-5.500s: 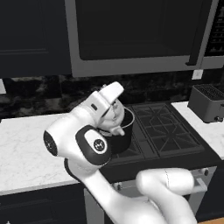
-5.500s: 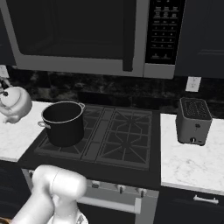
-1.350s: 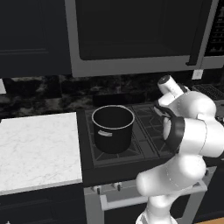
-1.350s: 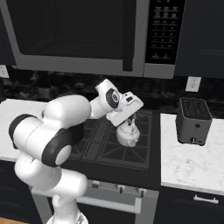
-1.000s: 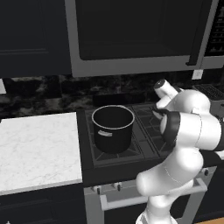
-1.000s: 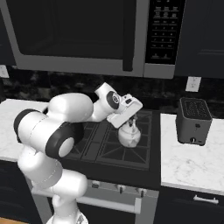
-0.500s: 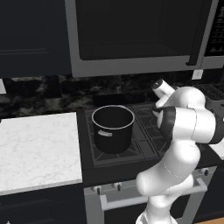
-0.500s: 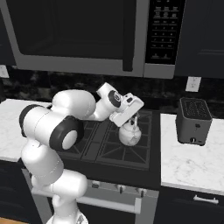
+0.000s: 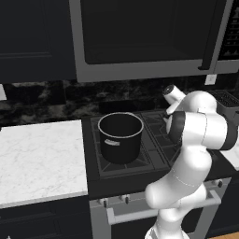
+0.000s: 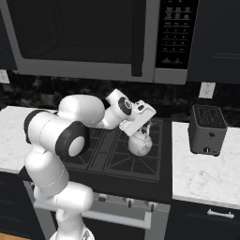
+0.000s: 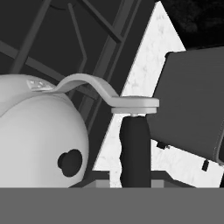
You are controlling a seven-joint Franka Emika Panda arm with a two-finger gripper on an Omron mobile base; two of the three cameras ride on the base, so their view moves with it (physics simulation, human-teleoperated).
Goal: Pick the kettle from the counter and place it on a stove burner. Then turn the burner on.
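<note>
The small squat silver-grey kettle (image 10: 140,144) sits at centre frame of the right base view, on the black cast-iron right-hand grate (image 10: 136,161) of the gas cooktop, and the white arm's fingers (image 10: 143,127) are right above it at its handle. In the hand view they seem closed round the dark handle (image 11: 134,151), though I cannot tell for certain. Left base view: large black cylindrical pot (image 9: 120,137) at centre, white marble worktop (image 9: 37,158) at left.
</note>
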